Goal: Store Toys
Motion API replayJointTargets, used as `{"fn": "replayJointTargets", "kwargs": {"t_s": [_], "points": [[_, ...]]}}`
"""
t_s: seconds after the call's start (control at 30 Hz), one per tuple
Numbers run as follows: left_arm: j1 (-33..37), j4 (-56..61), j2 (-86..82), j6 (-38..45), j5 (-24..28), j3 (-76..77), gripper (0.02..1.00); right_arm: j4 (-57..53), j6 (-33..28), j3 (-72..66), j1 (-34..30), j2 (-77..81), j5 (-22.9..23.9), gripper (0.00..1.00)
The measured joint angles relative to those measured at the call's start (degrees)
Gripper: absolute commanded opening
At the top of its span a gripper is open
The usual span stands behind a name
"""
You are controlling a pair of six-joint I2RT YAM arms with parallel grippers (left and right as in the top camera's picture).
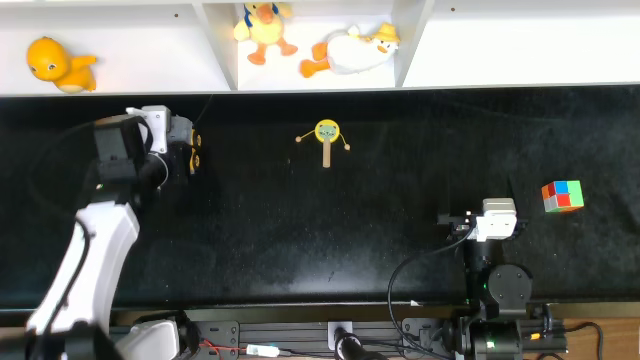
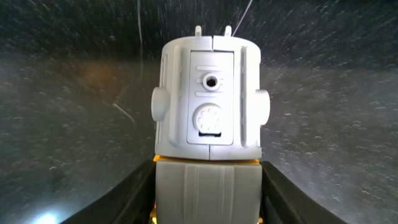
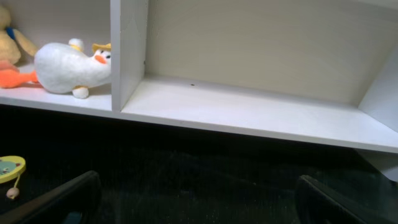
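My left gripper [image 2: 208, 186] is shut on a white and grey toy vehicle [image 2: 210, 93], held between the dark fingers. From above, this gripper [image 1: 185, 145] holds the vehicle [image 1: 183, 133] over the black table's left side, just in front of the white shelf [image 1: 320, 88]. A small rattle drum [image 1: 326, 135] lies mid-table, and a coloured cube [image 1: 562, 196] sits at the right. My right gripper [image 3: 205, 205] is open with nothing between its fingers; from above it [image 1: 492, 215] sits low at the right, facing the shelf.
The shelf's left bay holds a yellow duck [image 1: 55, 62]. Its middle bay holds a yellow plush duck [image 1: 264, 28] and a white plush duck [image 1: 350, 50], also seen as the white duck [image 3: 68, 67]. The right bay [image 3: 249, 109] has free room.
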Motion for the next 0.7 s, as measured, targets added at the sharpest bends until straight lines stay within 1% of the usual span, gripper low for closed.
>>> {"fn": "replayJointTargets", "kwargs": {"t_s": [0.2, 0.33, 0.53, 0.7], "points": [[0.0, -3.3, -9.3, 0.0, 0.0, 0.0, 0.318, 0.0, 0.0, 0.0, 0.0, 0.0, 0.0, 0.996], [0.0, -4.6, -10.2, 0.0, 0.0, 0.9, 0.318, 0.0, 0.0, 0.0, 0.0, 0.0, 0.0, 0.996], [0.0, -5.9, -4.7, 0.0, 0.0, 9.5, 0.318, 0.0, 0.0, 0.0, 0.0, 0.0, 0.0, 0.993], [0.0, -7.4, 4.1, 0.0, 0.4, 19.8, 0.318, 0.0, 0.0, 0.0, 0.0, 0.0, 0.0, 0.993]]}}
